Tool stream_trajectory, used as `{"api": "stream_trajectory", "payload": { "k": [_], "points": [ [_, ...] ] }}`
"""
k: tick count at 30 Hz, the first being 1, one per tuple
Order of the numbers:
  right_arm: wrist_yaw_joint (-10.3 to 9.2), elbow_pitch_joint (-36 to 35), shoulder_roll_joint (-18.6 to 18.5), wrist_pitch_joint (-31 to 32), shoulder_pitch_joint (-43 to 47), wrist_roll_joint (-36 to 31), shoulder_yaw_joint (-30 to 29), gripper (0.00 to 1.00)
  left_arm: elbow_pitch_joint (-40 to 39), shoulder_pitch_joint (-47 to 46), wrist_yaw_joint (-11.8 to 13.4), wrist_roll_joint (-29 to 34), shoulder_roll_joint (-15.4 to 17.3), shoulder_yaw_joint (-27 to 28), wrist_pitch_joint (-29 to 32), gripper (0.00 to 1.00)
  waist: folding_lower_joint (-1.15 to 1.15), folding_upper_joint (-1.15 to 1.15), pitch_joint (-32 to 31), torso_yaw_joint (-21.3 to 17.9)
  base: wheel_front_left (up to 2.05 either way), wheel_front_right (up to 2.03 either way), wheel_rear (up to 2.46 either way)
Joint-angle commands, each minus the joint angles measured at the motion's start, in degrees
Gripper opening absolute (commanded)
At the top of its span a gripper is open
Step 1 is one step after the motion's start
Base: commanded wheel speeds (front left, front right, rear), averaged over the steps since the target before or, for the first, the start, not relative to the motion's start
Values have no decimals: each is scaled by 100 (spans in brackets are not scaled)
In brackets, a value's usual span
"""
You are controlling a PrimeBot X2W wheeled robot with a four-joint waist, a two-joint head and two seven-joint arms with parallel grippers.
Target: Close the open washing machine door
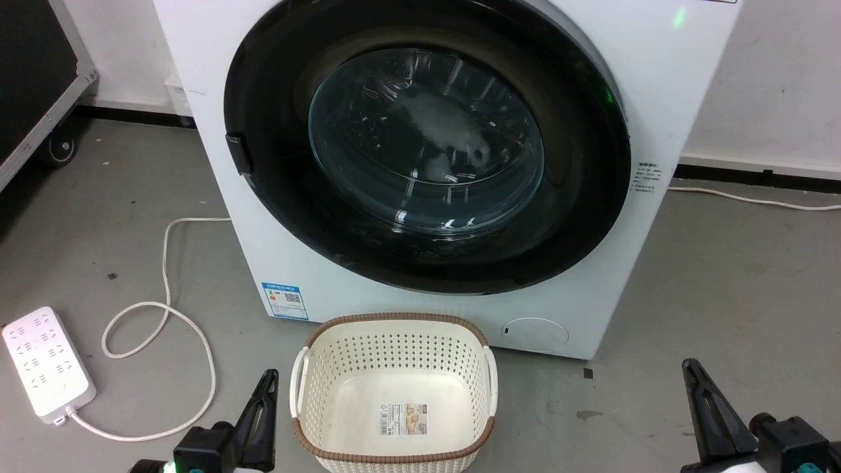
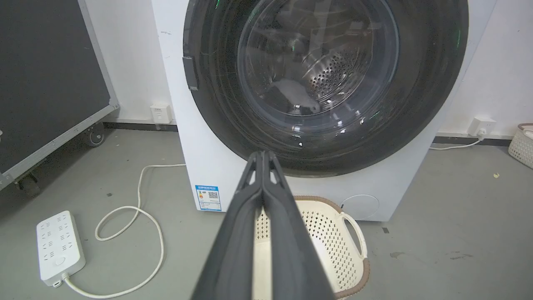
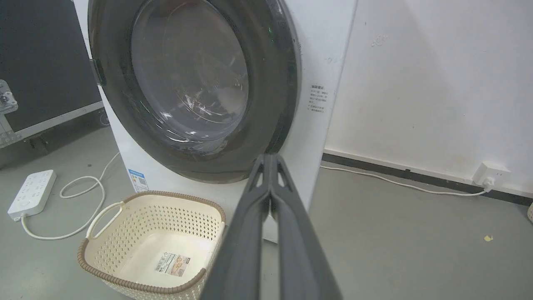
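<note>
The washing machine door [image 1: 427, 151] lies flush at twelve o'clock, seemingly closed, so the left claw [image 1: 268, 382] at seven and right claw [image 1: 690, 372] at five hang pinched together, empty.

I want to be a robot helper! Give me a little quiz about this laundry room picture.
1. True or false: the washing machine door hangs wide open.
2. What lies inside the cream laundry basket? A) a heap of clothes B) just a label sticker C) a shoe
3. Fill in: the white power strip lies on the floor to the robot's ____ of the basket.

Key: 1 false, the door sits flush against the front; 2 B; 3 left.
</note>
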Motion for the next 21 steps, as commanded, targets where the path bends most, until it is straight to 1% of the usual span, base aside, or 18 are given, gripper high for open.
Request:
{"api": "stream_trajectory", "payload": {
  "k": [1,21],
  "points": [
    [0,-23,2,24,-27,5,14,0,-38,-20,18,22,-8,14,27,0,0,0,3,-1,0,0,0],
    [-1,-97,8,258,-112,20,103,0,-171,-81,94,106,-38,57,261,0,0,0,42,-23,0,0,0]
  ]
}}
